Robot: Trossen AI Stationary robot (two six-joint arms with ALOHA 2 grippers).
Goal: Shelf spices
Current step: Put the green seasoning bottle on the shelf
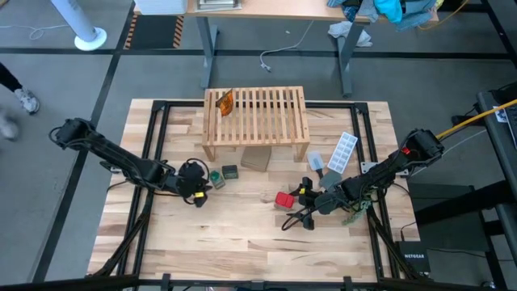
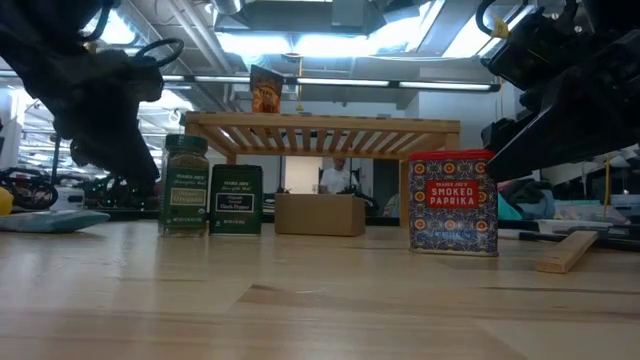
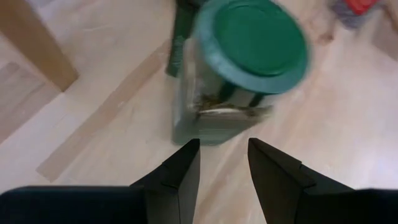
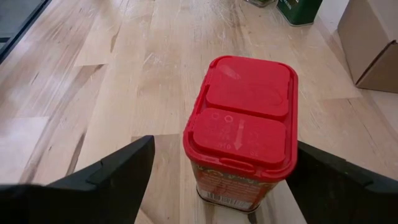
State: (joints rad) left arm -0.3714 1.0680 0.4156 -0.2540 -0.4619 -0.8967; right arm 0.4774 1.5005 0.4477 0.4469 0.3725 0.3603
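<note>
The shelf (image 1: 254,121) stands at the table's far middle. An orange packet (image 1: 225,102) stands upright on its slats near the left end. A green round jar (image 3: 249,56) and a dark box-like jar (image 1: 230,171) stand upright side by side on the table in front of the shelf. My left gripper (image 3: 224,146) is just left of the green jar, fingers slightly apart, with nothing between them. A red jar (image 4: 242,137) stands upright at mid table. My right gripper (image 4: 225,146) is open wide, one finger on either side of the red jar without gripping it.
A small cardboard box (image 1: 255,158) sits by the shelf's front edge. A white ice-cube tray (image 1: 343,152) and a small grey item (image 1: 315,162) lie to the right of the shelf. A loose wood strip (image 2: 568,250) lies near the right arm.
</note>
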